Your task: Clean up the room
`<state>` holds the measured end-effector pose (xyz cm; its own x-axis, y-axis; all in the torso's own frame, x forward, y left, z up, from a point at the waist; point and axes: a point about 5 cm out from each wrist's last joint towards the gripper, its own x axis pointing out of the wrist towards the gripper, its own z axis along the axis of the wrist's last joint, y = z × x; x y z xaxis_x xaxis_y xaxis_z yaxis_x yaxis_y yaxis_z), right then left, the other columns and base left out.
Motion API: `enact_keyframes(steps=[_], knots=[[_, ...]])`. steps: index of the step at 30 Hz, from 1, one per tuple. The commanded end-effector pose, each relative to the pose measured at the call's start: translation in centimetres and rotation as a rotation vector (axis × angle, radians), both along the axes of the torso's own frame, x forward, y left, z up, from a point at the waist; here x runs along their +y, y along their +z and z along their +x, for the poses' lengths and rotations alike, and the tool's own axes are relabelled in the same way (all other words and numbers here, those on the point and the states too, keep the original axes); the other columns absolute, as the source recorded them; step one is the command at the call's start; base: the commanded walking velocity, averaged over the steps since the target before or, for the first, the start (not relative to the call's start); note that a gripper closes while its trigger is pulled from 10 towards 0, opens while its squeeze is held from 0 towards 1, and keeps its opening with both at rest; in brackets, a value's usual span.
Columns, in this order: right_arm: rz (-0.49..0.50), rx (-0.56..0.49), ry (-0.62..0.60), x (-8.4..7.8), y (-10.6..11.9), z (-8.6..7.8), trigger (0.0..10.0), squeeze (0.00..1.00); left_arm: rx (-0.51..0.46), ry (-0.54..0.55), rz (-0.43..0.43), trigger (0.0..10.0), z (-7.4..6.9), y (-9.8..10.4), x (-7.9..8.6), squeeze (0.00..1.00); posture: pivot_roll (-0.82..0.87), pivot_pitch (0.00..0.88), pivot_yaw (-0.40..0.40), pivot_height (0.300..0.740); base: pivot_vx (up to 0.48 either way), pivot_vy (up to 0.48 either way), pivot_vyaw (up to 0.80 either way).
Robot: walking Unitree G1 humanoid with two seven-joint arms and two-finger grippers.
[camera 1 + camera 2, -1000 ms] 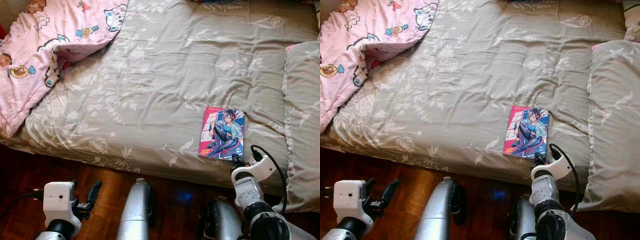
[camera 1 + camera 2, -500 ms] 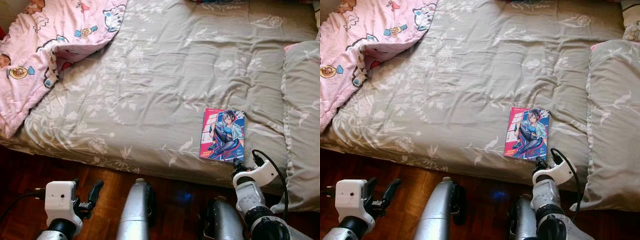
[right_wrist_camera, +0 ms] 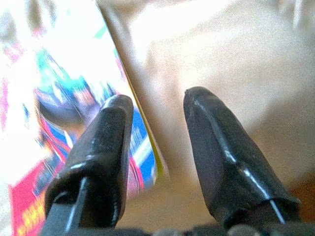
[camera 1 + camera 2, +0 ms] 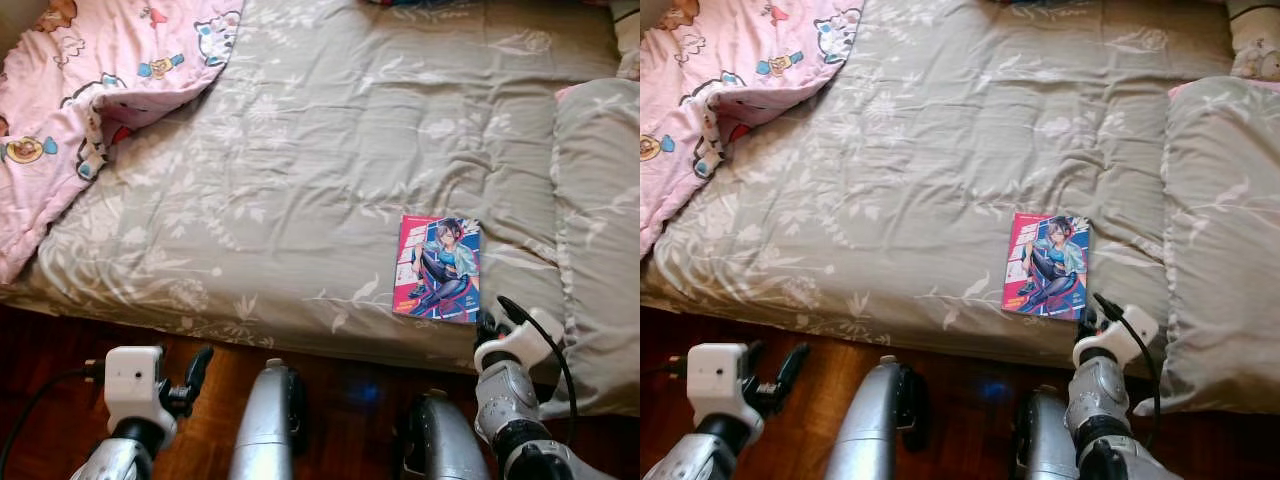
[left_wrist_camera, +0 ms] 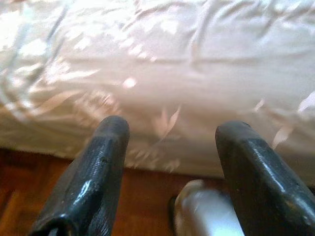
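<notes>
A comic book (image 4: 437,268) with a pink and blue cover lies flat on the grey floral bedspread (image 4: 330,170), near the bed's front edge. My right gripper (image 4: 487,326) sits just off the book's near right corner. In the right wrist view it (image 3: 157,105) is open, and the book's edge (image 3: 140,142) runs between its two black fingers, nothing pinched. My left gripper (image 4: 196,366) hangs low over the wooden floor in front of the bed. It (image 5: 170,130) is open and holds nothing.
A pink cartoon blanket (image 4: 90,90) is bunched on the bed's far left. A grey pillow (image 4: 600,230) lies along the right side, close to the book. Dark wooden floor (image 4: 50,340) runs along the bed's front edge.
The whole picture has shifted a little as the camera moved. My right gripper sits slightly further right of the book's corner. The left gripper has edged rightward. The book has not moved.
</notes>
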<state>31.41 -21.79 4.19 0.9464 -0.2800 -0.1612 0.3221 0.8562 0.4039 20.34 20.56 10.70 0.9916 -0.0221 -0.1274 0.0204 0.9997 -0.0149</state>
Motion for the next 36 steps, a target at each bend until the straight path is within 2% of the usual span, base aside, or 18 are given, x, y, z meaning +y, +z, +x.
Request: enact_keyframes(steps=[1, 4, 6, 7, 10, 16, 18, 24, 25, 27, 31, 36], knots=[[-0.056, 0.005, 0.022, 0.1, -1.0, -1.3, 10.0, 0.00, 0.044, 0.020, 0.000, 10.0, -0.1, -1.3, 0.3, 0.00, 0.14, 0.306, 0.055, 0.657, 0.000, 0.000, 0.00], [-0.121, -0.013, 0.023, -0.4, -1.2, -2.5, 10.0, 0.00, 0.027, 0.017, -0.016, 10.0, 1.1, -1.8, -0.2, 0.00, 0.11, 0.266, 0.043, 0.657, 0.000, 0.000, 0.00], [-0.131, 0.005, 0.016, -0.7, -1.6, -3.1, 10.0, 0.00, 0.021, 0.019, -0.025, 10.0, 2.0, -2.2, -0.4, 0.00, 0.09, 0.241, 0.036, 0.657, 0.000, 0.000, 0.00], [-0.144, 0.032, 0.030, -0.7, -2.2, -3.7, 10.0, 0.00, 0.017, 0.027, -0.037, 10.0, 2.8, -2.5, -0.5, 0.00, 0.07, 0.209, 0.026, 0.657, 0.000, 0.000, 0.00], [-0.149, 0.059, 0.063, -0.2, -3.2, -4.8, 10.0, 0.00, 0.013, 0.054, -0.069, 10.0, 3.9, -3.1, -0.4, 0.00, 0.06, 0.165, 0.014, 0.657, 0.000, 0.000, 0.00], [-0.143, 0.066, 0.130, 0.9, -3.4, -4.9, 10.0, 0.00, 0.028, 0.074, -0.083, 10.0, 4.9, -4.6, 0.0, 0.00, 0.04, 0.103, -0.003, 0.657, 0.000, 0.000, 0.00], [-0.142, 0.071, 0.136, 1.0, -3.4, -4.8, 10.0, 0.00, 0.031, 0.078, -0.086, 10.0, 5.1, -4.8, 0.0, 0.00, 0.04, 0.098, -0.004, 0.661, 0.000, 0.000, 0.00], [-0.133, 0.178, 0.203, 1.7, -4.9, -5.0, 10.0, 0.00, 0.126, 0.103, -0.092, 10.0, 4.7, -8.0, 0.5, 0.00, 0.03, 0.030, -0.008, 0.701, 0.000, 0.000, 0.00], [-0.139, 0.227, 0.223, 1.9, -5.7, -5.5, 10.0, 0.00, 0.160, 0.108, -0.090, 10.0, 4.5, -8.9, 0.5, 0.00, 0.03, 0.019, -0.008, 0.711, 0.000, 0.000, 0.00], [-0.142, 0.247, 0.233, 2.0, -6.0, -5.7, 10.0, 0.00, 0.174, 0.110, -0.088, 10.0, 4.4, -9.3, 0.6, 0.00, 0.03, 0.015, -0.007, 0.721, 0.000, 0.000, 0.00], [-0.113, 0.358, 0.201, 1.5, -7.8, -7.6, 10.0, 0.00, 0.247, 0.130, -0.097, 10.0, 3.9, -11.1, 1.0, 0.00, 0.03, 0.000, -0.002, 0.740, 0.000, 0.000, 0.00], [-0.099, 0.470, 0.203, 1.4, -9.4, -9.4, 10.0, 0.00, 0.323, 0.121, -0.083, 10.0, 3.3, -12.8, 1.2, 0.00, 0.02, 0.000, 0.006, 0.740, 0.000, 0.000, 0.00]])
